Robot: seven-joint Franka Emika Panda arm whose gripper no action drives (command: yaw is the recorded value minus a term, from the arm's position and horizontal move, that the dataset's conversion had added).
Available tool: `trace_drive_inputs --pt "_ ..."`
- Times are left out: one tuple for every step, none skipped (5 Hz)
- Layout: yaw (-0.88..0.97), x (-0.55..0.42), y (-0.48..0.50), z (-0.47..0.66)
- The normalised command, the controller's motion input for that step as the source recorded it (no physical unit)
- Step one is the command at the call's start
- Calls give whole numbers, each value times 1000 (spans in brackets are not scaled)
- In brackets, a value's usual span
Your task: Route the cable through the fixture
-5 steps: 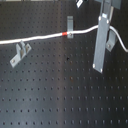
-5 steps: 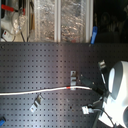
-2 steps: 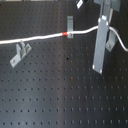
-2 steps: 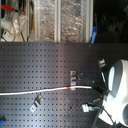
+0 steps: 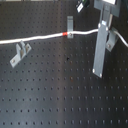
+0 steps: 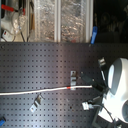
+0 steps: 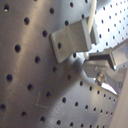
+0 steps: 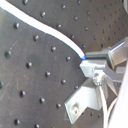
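Observation:
The white cable (image 5: 35, 38) lies across the black perforated board, coming in from the first exterior view's left. Its red-orange band (image 5: 66, 34) sits right beside a small grey fixture bracket (image 5: 70, 22). My gripper (image 5: 104, 37), with long grey bars, is shut on the cable to the right of the band. In the second exterior view the cable (image 6: 35, 91), band (image 6: 69, 88), bracket (image 6: 73, 76) and gripper (image 6: 95, 89) show the same layout. In the second wrist view the cable (image 8: 45, 30) passes between my fingertips (image 8: 102, 62). The bracket (image 7: 72, 40) is close by in the first wrist view.
A second grey bracket (image 5: 20, 52) stands below the cable on the first exterior view's left and also shows in the second exterior view (image 6: 36, 104). The white robot body (image 6: 119, 82) fills the second exterior view's right. Cluttered shelves (image 6: 50, 20) line the back.

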Motion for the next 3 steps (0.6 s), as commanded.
trace_drive_inputs --pt "-9 70 149 59" --pt "0 -197 272 -4" --pt "0 -285 406 -7"
